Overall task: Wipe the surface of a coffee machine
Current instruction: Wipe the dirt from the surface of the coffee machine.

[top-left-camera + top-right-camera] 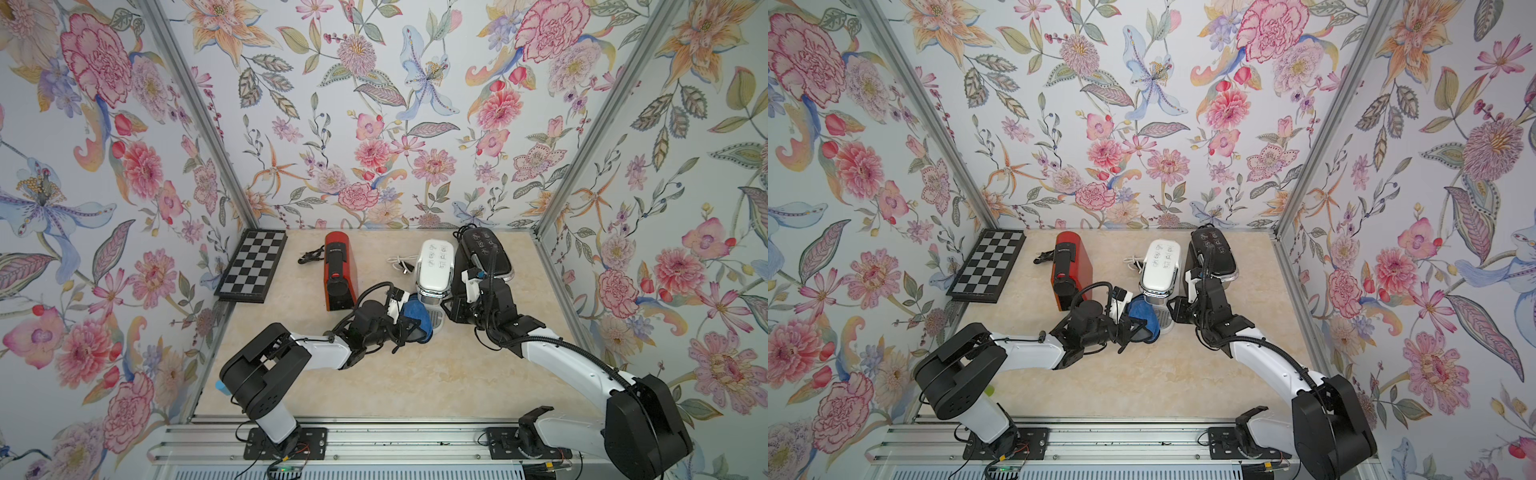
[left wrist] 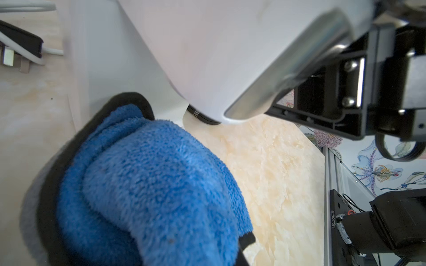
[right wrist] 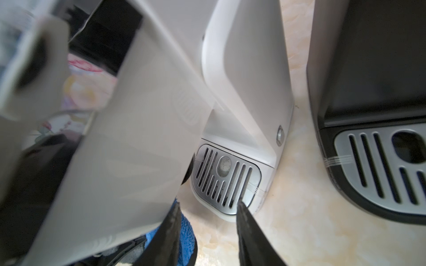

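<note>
Left claw (image 1: pixel 406 327) clamps the cloth (image 1: pixel 418 312) low on the white machine (image 1: pixel 434 259) mid-wipe, right claw (image 3: pixel 208 206) hangs open; next, probably sweep upward.

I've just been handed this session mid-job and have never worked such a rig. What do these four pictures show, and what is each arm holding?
Two robot arms are mounted at the near edge of a table, and each ends in a two-finger gripper. The two wide pictures come from one camera head overhead, so they look almost the same. The two close-ups come from cameras on the arms' wrists.

On the table stand a red coffee machine, a white coffee machine and a black coffee machine. There are also a chessboard and loose power cords.

The left gripper is shut on a blue cloth, held against the white machine's lower side. The right gripper is open and empty, pointing toward that machine's drip tray.
</note>
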`<act>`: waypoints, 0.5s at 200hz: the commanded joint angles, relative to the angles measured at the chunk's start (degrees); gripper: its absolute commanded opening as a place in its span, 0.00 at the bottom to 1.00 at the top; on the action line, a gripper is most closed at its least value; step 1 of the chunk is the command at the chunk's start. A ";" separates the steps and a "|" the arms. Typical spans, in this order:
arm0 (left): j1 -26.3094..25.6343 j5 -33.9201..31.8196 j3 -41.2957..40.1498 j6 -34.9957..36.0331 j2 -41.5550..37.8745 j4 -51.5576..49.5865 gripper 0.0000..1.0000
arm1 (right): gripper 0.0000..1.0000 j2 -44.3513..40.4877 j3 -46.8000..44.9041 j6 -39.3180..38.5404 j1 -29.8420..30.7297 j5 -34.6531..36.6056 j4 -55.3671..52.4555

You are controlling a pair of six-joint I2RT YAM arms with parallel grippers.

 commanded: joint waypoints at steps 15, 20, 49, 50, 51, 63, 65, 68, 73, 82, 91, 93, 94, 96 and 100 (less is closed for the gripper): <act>-0.44 0.62 -3.61 -10.70 5.95 24.28 0.00 | 0.41 0.35 0.10 0.71 1.18 -0.24 2.21; -0.51 0.95 -3.30 -11.45 6.83 25.34 0.00 | 0.41 0.27 0.07 0.75 1.22 -0.23 2.23; -1.49 1.13 -0.23 -11.40 9.46 24.53 0.00 | 0.41 -0.35 -0.13 0.82 1.15 0.04 2.23; -1.54 1.17 -0.11 -11.40 9.51 24.48 0.00 | 0.41 -0.31 -0.14 0.82 1.15 0.06 2.23; -1.56 1.18 0.00 -11.44 9.53 24.45 0.00 | 0.41 -0.38 -0.14 0.82 1.14 0.07 2.23; -1.84 1.28 0.92 -11.65 9.85 24.96 0.00 | 0.41 -0.46 -0.36 0.98 1.12 0.18 2.22; -1.89 1.31 1.01 -11.59 9.82 25.06 0.00 | 0.42 -0.58 -0.33 0.93 1.13 0.19 2.18; -1.97 1.35 1.19 -11.59 9.77 25.24 0.00 | 0.42 -0.59 -0.40 0.94 1.14 0.17 2.23; -2.09 1.37 1.41 -11.51 9.53 25.50 0.00 | 0.42 -0.59 -0.49 1.01 1.14 0.17 2.16; -2.32 1.06 1.84 -11.03 8.97 25.54 0.00 | 0.41 -0.55 -0.59 1.07 1.17 0.18 2.23; -2.70 0.67 2.10 -10.12 8.33 25.66 0.00 | 0.42 -0.50 -0.67 1.12 1.18 0.22 2.22; -2.83 0.60 2.17 -9.98 8.25 25.63 0.00 | 0.41 -0.53 -0.67 1.10 1.15 0.18 2.23; -2.87 0.51 2.19 -9.85 8.24 25.56 0.00 | 0.42 -0.53 -0.72 1.09 1.14 0.18 2.23; -2.89 0.48 2.28 -9.71 8.23 25.45 0.00 | 0.41 -0.53 -0.71 1.16 1.14 0.17 2.23; -2.91 0.36 2.44 -9.37 8.20 25.25 0.00 | 0.42 -0.64 -0.68 1.09 1.14 0.18 2.23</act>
